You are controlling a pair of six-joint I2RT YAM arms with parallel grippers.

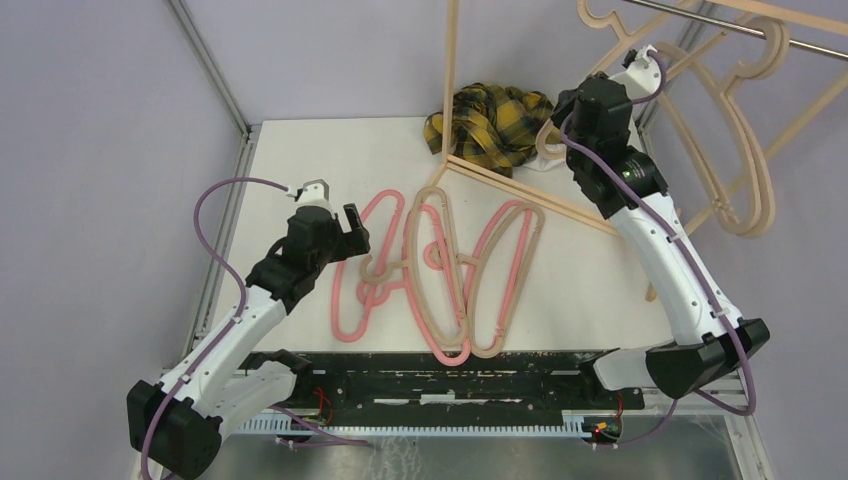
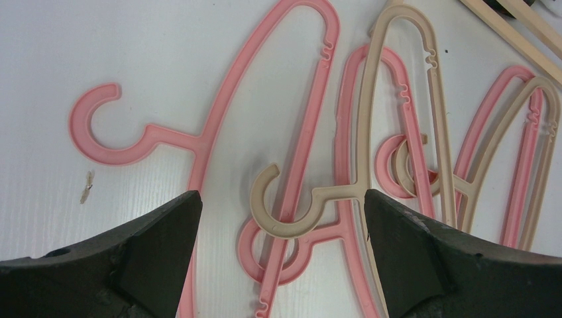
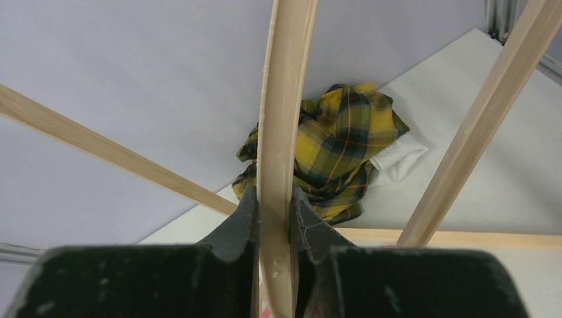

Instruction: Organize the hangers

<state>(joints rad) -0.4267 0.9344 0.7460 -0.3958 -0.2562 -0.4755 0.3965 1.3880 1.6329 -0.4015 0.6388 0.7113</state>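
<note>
Several pink and tan hangers [image 1: 450, 270] lie overlapping on the white table. My left gripper [image 1: 350, 232] hovers over their left side, open and empty. In the left wrist view its gripper [image 2: 281, 215] frames a tan hanger's hook [image 2: 291, 222] lying on a pink hanger's hook [image 2: 265, 262]; another pink hanger [image 2: 219, 126] lies to the left. My right gripper [image 1: 558, 128] is raised by the rack and shut on a tan hanger [image 1: 545, 148]. In the right wrist view the gripper [image 3: 274, 212] clamps that hanger's bar [image 3: 281, 119]. Another tan hanger [image 1: 735, 150] hangs from the rail.
A light wooden rack [image 1: 450, 90] with a metal rail [image 1: 800, 42] stands at the back right; its base bar [image 1: 540, 195] lies on the table. A yellow-black plaid cloth [image 1: 490, 125] sits behind it and shows in the right wrist view [image 3: 331, 152]. Metal posts edge the table.
</note>
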